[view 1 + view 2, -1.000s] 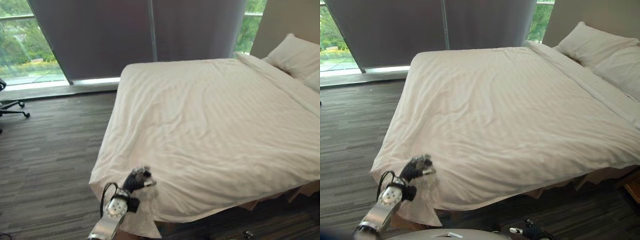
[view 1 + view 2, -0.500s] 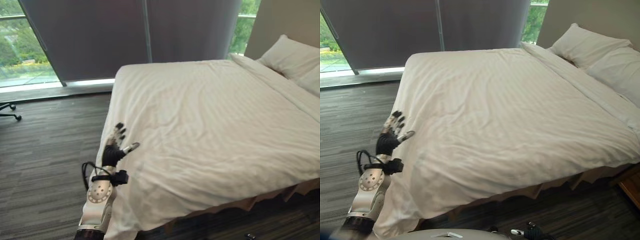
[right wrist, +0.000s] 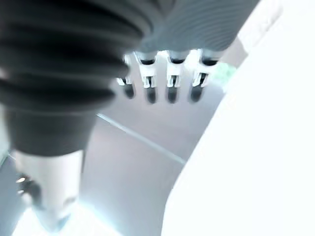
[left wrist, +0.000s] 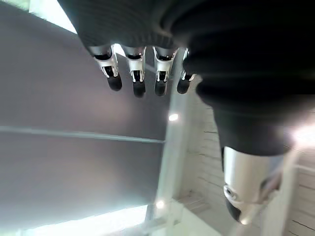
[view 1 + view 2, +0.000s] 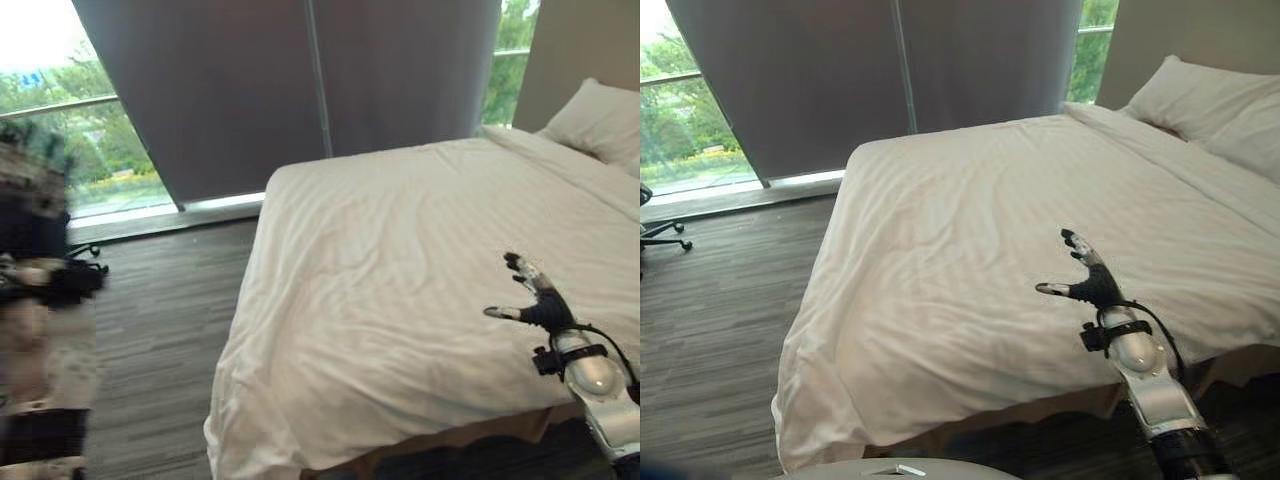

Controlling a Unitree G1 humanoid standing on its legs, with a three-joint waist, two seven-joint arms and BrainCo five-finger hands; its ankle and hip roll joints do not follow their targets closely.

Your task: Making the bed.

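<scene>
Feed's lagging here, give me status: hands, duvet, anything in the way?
Right hand open above the duvet, holding nothing. Left hand open, raised, empty. Duvet spread, lightly wrinkled. Nothing in the way.

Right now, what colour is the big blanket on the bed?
The wrinkled cloth duvet is white with faint stripes, clearest in the right eye view.

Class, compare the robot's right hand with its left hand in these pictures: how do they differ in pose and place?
The right hand reaches over the white duvet, thumb spread sideways; the left hand is raised toward the grey blind, away from the bedding. Both are open, fingers straight, holding nothing.
</scene>
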